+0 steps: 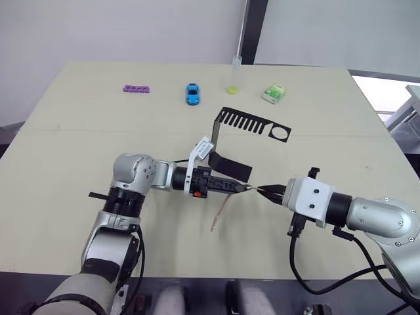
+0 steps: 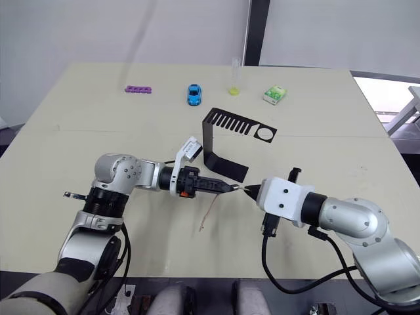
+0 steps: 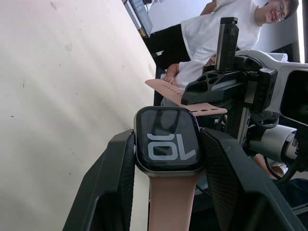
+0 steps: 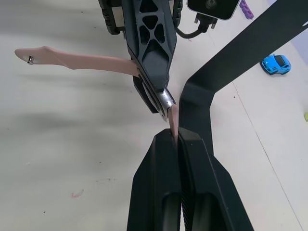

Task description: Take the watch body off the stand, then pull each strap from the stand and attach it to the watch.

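Nearest the head camera, the two arms met over the front of the bench (image 1: 59, 151), tool tips almost touching. Clamped between the left tool (image 3: 166, 159) fingers sat the watch body (image 3: 167, 139), off the stand, with one pink strap already joined to it and hanging down from the case (image 1: 218, 215). Squeezed flat in the right tool (image 4: 178, 136) was the end of the second strap (image 3: 183, 96), held right at the case edge. That case looked light but hard and smooth at its rim, likely to twist or slip if pushed sideways, so the grip across its two flat sides seemed the safe one. Both straps looked soft and floppy; the free one would buckle if pushed from far back, so pinching it close to its connector end appeared right for sliding it into the slot. Just behind the tools stood the black stand (image 1: 230, 141), its base near the left tool and perhaps in the way of a wide swing. Well beyond lay a blue toy car (image 1: 191, 94), a purple strip (image 1: 136, 88), a clear tube with yellow liquid (image 1: 234, 77) and a green-white box (image 1: 274, 93), none obstructing.
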Robot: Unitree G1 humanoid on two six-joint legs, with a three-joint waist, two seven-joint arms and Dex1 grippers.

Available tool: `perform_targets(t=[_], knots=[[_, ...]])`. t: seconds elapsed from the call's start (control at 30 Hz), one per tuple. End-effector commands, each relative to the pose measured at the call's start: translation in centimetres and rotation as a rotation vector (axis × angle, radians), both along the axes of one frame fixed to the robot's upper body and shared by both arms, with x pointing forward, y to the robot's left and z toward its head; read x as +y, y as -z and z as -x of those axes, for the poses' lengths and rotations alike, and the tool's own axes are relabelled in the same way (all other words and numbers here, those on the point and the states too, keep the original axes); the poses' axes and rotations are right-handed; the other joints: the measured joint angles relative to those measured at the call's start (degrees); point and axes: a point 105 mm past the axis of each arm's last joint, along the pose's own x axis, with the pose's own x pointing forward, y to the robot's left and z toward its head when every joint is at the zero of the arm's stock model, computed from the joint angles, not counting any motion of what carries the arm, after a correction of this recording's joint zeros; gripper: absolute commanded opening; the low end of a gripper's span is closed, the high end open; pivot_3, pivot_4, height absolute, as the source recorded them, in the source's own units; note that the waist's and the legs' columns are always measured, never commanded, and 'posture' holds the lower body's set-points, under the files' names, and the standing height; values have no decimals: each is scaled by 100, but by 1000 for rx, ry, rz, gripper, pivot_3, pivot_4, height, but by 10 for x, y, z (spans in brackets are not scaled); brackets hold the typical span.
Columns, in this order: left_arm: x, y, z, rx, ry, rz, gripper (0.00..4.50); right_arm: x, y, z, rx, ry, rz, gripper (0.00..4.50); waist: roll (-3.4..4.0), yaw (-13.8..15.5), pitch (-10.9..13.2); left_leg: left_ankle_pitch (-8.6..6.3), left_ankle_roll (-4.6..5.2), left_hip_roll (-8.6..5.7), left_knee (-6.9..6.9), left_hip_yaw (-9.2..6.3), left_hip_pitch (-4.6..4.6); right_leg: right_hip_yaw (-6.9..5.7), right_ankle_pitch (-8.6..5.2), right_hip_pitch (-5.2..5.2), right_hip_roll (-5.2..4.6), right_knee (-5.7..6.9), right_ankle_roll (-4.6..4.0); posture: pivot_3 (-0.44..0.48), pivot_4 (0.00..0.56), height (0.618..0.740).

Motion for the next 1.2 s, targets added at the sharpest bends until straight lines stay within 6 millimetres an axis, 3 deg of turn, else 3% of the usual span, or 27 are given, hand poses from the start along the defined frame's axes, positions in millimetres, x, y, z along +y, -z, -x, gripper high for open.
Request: perform_targets(t=[0.03, 1.2], knots=[[-8, -15, 4, -29, 46, 46, 1596, 7, -9, 3, -50, -26, -11, 0, 0, 2, 0, 0, 0, 0, 0, 0, 0, 0, 0, 0, 0, 0, 0, 0, 150, 740], [-16, -20, 11, -37, 67, 66, 1596, 11, -8, -7, -65, -15, 27, 0, 0, 0, 0, 0, -1, 0, 0, 0, 0, -1, 0, -1, -1, 0, 0, 0, 150, 740]])
